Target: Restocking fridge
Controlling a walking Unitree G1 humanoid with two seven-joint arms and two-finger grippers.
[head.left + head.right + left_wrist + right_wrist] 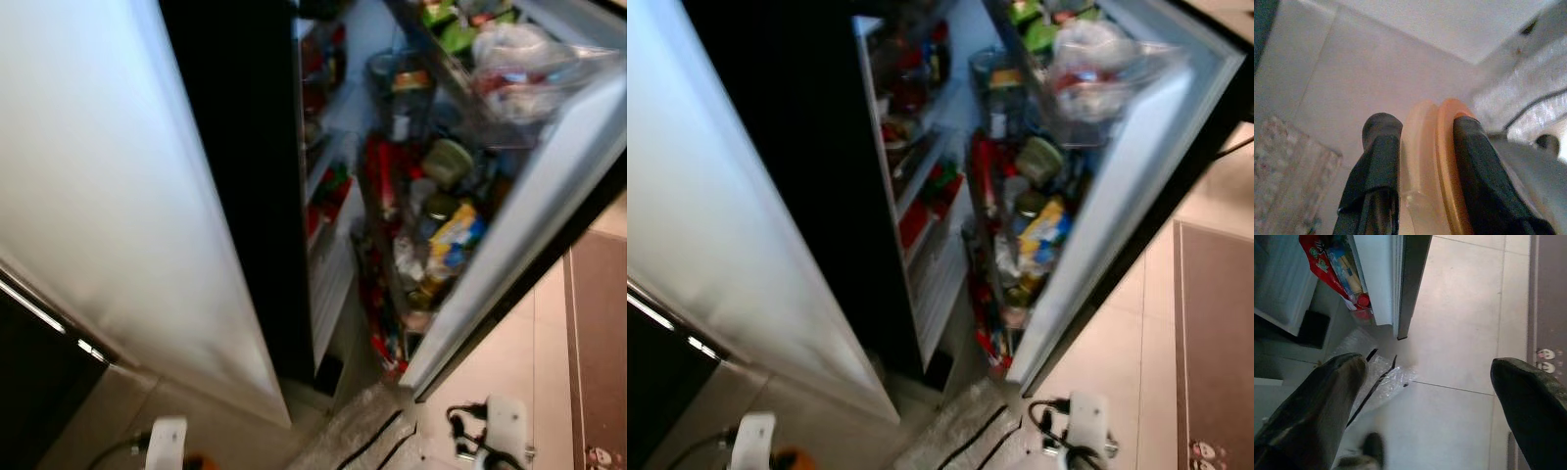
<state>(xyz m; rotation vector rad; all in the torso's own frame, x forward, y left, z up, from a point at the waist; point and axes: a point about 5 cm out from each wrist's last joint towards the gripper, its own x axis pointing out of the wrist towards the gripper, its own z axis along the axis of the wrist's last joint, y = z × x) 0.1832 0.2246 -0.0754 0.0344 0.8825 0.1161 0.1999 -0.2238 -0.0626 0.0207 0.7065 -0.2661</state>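
Fridge [392, 176] stands open ahead of the robot and slightly to its right, filling the upper middle of the left eye view. Its right-hand door [549, 196] is swung wide; the door shelves [441, 225] are crowded with jars, bottles and packets, blurred beyond identification. A clear bag of produce [519, 59] sits in the topmost door shelf. A plain white panel stands to the left of the fridge interior. Inner shelves [328, 186] hold red and green items. Crinkled clear plastic sheeting [358, 431] lies on the tiled floor [500, 362] just below the fridge.

Right eye view: same scene. A dark mat [1215, 343] lies on the floor to the right of the fridge door.

Left wrist view: the left gripper [1422, 161] is clamped on a pale orange, translucent lid-like object [1435, 161], one black finger [1376, 166] pressing each side. Floor and the plastic sheeting lie beyond it.

Right wrist view: the right gripper [1430, 396] has its fingers [1317, 401] spread wide with nothing between them, hanging above the floor just outside the lower corner of the fridge door. A red packet [1322, 264] sits in the bottom door shelf.
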